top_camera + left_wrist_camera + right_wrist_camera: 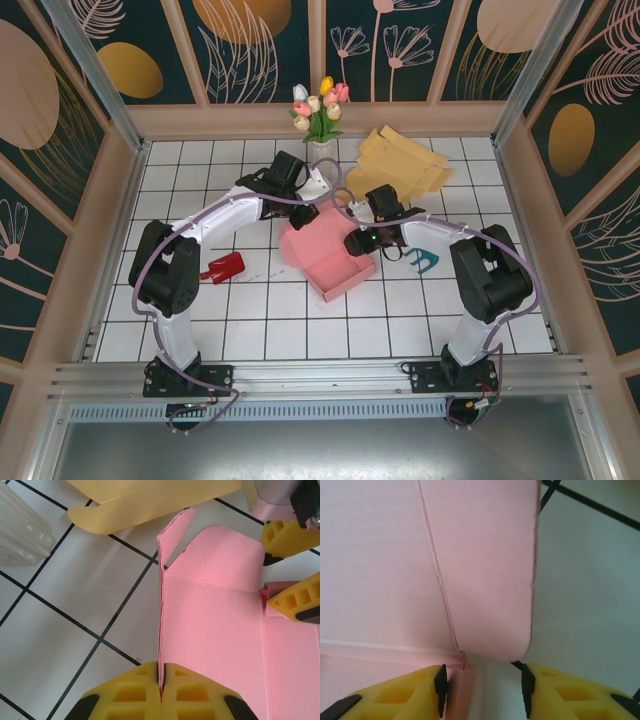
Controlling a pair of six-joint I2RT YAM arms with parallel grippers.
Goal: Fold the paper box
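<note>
- On bench (250, 320), centre: pink paper box (325, 258), part-folded.
- L gripper (161, 690) pinched shut on the box edge; use as anchor, don't tug.
- R gripper (482, 685) jaws half apart astride flap (490, 570) corner; nip near crease, fold slowly.

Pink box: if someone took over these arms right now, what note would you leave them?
Left pincer: shut on an upright side panel of the box.
Right pincer: open, straddling a flap corner, gripping nothing.
Box: mid-table, between the two arms.
Done: some walls stand up.
Left: a wide panel lies flat; raise the remaining flaps and close it.
</note>
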